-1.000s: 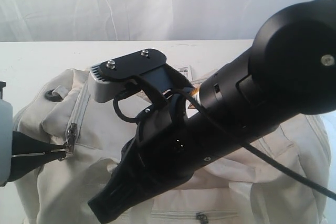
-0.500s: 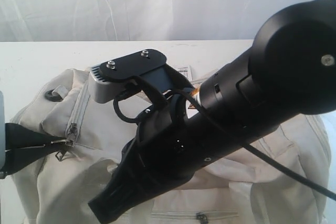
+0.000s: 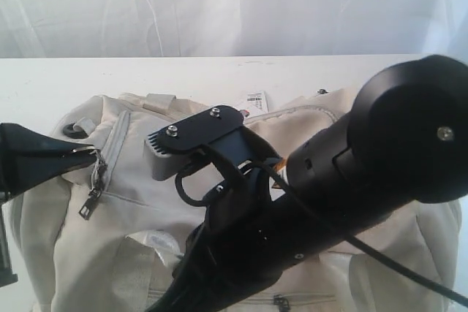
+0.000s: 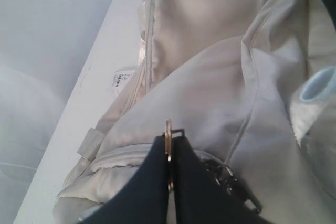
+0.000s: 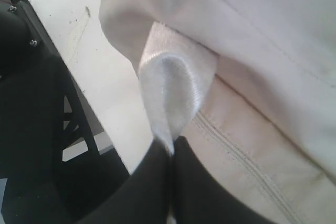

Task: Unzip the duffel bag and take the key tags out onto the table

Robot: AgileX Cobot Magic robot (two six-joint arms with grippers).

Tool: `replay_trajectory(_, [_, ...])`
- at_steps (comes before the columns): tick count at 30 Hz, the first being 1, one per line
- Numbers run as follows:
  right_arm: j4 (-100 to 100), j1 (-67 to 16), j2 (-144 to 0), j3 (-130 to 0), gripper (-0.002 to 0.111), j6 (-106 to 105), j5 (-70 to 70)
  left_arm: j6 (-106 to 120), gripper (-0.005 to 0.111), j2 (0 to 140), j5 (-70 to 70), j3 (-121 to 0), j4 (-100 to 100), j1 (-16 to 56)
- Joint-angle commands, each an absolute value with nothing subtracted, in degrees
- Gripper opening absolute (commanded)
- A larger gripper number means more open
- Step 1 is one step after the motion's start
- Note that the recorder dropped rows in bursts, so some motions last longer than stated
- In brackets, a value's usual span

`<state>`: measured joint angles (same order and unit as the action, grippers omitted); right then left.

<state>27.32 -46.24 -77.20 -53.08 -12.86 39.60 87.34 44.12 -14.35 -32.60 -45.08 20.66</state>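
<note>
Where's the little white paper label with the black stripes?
The label is near the middle of the exterior view, lying on the table right at the bag's far edge.

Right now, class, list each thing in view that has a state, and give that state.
duffel bag, lying on the table, no opening visible.
left tool, shut on the zip pull.
right tool, shut on the webbing handle.
key tags, not in view.
</note>
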Motion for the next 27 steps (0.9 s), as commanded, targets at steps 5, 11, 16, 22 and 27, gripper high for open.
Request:
replay_trajectory(5, [30.4,-48.6,-76.7,-51.2,0.000,-15.3,37.4,84.6,0.000,48.4,-9.6,-33.3,-46.5,20.8])
replay_trajectory(11, [31.5,-52.0,-76.7,-49.3,0.000,-15.2,34.7,84.6,0.000,51.2,-7.0,-34.0,-46.5,20.8])
replay_trajectory(16, [31.7,-54.0,-76.7,-47.8,0.000,-15.2,33.6,84.6,0.000,54.5,-5.8,-36.4,-46.5,20.8])
replay_trajectory(22, [32.8,-55.7,-76.7,-47.8,0.000,-15.1,33.4,84.4,0.000,59.0,-3.6,-38.9,-46.5,20.8])
replay_trajectory(27, [33.0,-56.7,-76.7,-47.6,0.000,-15.1,33.3,84.4,0.000,63.0,2.1,-40.3,-46.5,20.7])
